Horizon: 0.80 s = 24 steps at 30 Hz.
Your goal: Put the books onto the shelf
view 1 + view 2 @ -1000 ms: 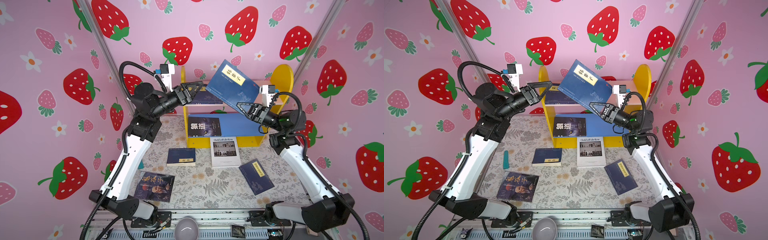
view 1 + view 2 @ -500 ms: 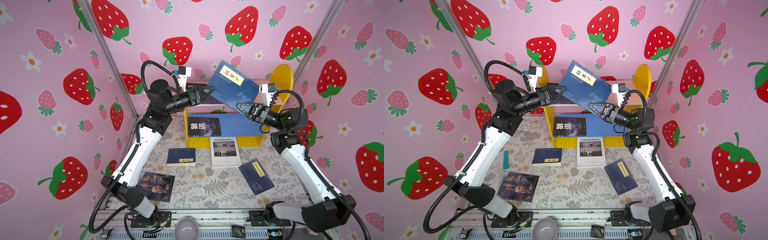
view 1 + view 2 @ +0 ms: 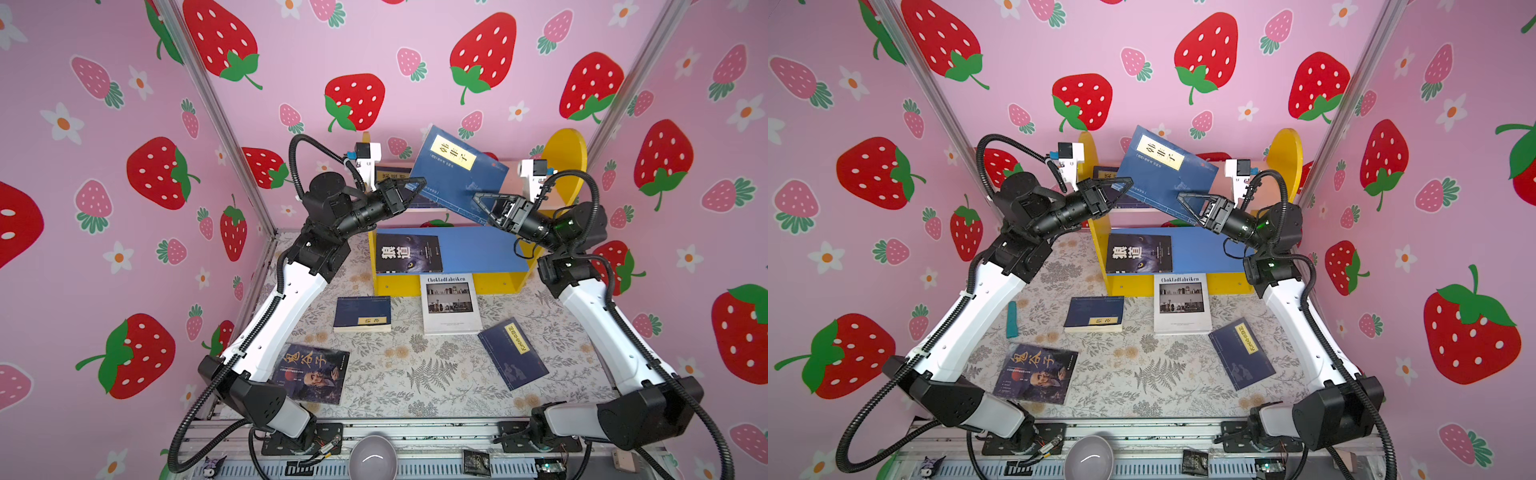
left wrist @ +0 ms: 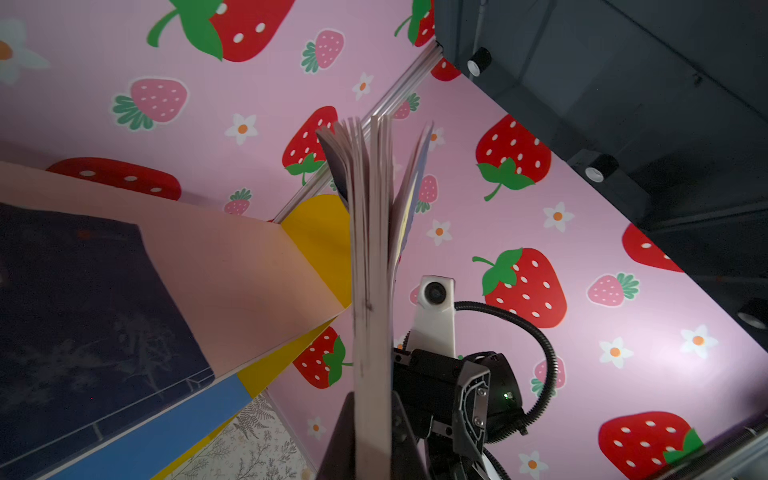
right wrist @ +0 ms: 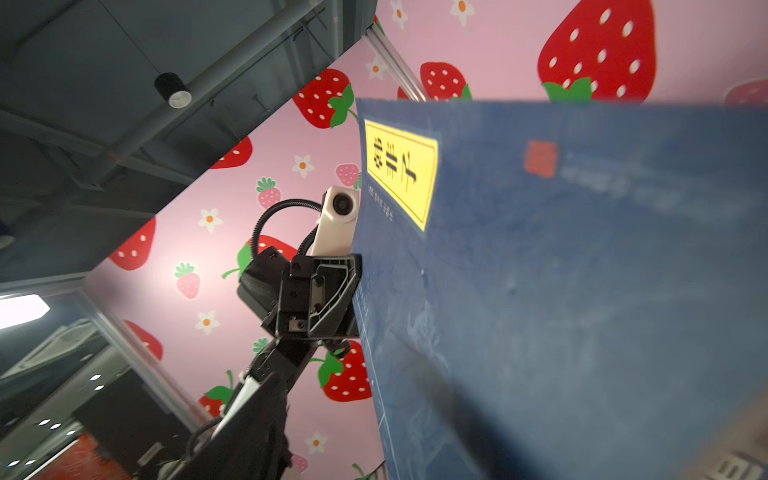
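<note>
Before the strawberry wall (image 3: 415, 45), the tilted navy book (image 3: 461, 178) above the shelf (image 3: 566, 151) is clamped in the left gripper (image 3: 420, 183), the right gripper (image 3: 478, 200) opening; a one-sided hold may let it pivot and fall.

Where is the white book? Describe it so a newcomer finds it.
Start at the yellow-sided shelf at the back. Flat on the floral mat in front of its base lies the white book. Its neighbours are navy; only it is white, with a grey photo.

Both top views look down from the surface's (image 3: 415, 386) front edge, sharing everything. Wrist views face upward beside the book (image 4: 372, 332).
</note>
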Motion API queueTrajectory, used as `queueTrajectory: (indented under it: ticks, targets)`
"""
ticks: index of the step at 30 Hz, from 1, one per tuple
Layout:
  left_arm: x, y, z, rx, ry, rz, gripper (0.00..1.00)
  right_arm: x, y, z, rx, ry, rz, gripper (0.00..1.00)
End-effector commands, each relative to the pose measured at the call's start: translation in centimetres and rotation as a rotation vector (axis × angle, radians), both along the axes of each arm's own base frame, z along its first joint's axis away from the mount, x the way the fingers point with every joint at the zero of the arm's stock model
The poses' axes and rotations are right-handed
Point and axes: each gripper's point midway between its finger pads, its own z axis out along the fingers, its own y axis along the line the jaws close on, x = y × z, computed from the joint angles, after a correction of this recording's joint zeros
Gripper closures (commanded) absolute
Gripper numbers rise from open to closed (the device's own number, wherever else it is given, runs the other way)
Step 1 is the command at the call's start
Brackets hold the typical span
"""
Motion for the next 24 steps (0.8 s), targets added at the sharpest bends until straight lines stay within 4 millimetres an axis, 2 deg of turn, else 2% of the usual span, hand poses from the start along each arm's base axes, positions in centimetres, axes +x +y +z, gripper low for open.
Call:
queueTrajectory:
  ticks: [1, 4, 6, 12, 17, 24]
  targets:
    - [1.3, 4.1, 3.4, -0.101, -0.039, 0.249, 1.00, 3.2, -2.1, 1.0, -0.053, -0.063, -0.272, 0.23]
    - [2.7, 4.6, 2.8, -0.117, 0.014, 0.309, 1.00, 5.4, -3.7, 0.9, -0.093, -0.081, -0.445, 0.22]
    - [3.4, 4.7, 2.6, -0.106, 0.039, 0.335, 1.00, 6.5, -3.8, 0.8, -0.120, -0.085, -0.487, 0.22]
    - [4.7, 4.6, 1.4, -0.083, 0.101, 0.345, 1.00, 8.8, -1.4, -0.1, -0.218, -0.111, -0.526, 0.23]
    - [5.1, 5.9, 0.7, -0.062, 0.127, 0.410, 1.00, 10.5, 0.6, -1.6, -0.280, -0.100, -0.539, 0.24]
    - [5.7, 6.2, 0.0, -0.057, 0.152, 0.413, 1.00, 11.5, 3.9, -3.1, -0.307, -0.078, -0.481, 0.28]
